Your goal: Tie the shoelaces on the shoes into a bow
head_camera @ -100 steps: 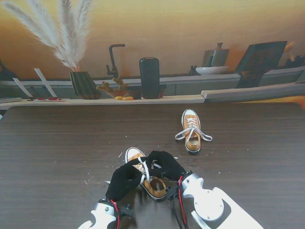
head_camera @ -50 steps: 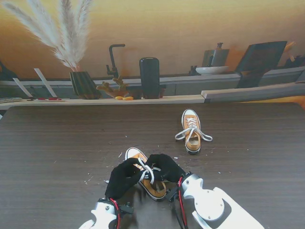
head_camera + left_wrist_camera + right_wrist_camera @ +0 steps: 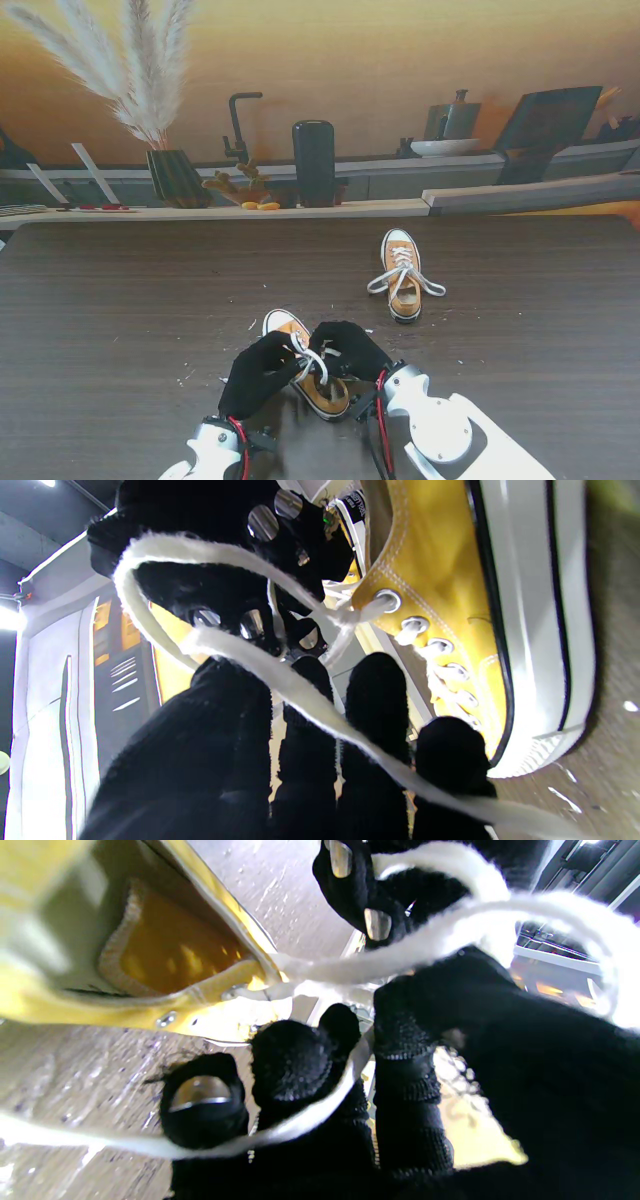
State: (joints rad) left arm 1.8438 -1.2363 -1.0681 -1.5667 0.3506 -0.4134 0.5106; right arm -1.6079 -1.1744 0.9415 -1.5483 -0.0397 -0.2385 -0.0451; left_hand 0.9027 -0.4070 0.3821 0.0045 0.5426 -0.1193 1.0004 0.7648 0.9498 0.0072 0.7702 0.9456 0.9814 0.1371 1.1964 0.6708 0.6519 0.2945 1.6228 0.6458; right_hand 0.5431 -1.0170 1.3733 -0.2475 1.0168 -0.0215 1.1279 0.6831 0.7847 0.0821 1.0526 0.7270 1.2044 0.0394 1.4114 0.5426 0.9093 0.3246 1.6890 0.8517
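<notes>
Over the near shoe [image 3: 305, 372], both hands' fingers [image 3: 283, 352] close together, pinching lace [image 3: 309, 357] loops

**Layout around the near shoe**

The near shoe [image 3: 305, 368] lies on the table [image 3: 120, 310] close to me. The left hand [image 3: 258, 374] sits at its left side, the right hand [image 3: 347, 350] at its right — the lace [image 3: 309, 357] runs between them over the shoe. The second shoe [image 3: 403, 274] lies farther from me and to the right, well apart.
</notes>
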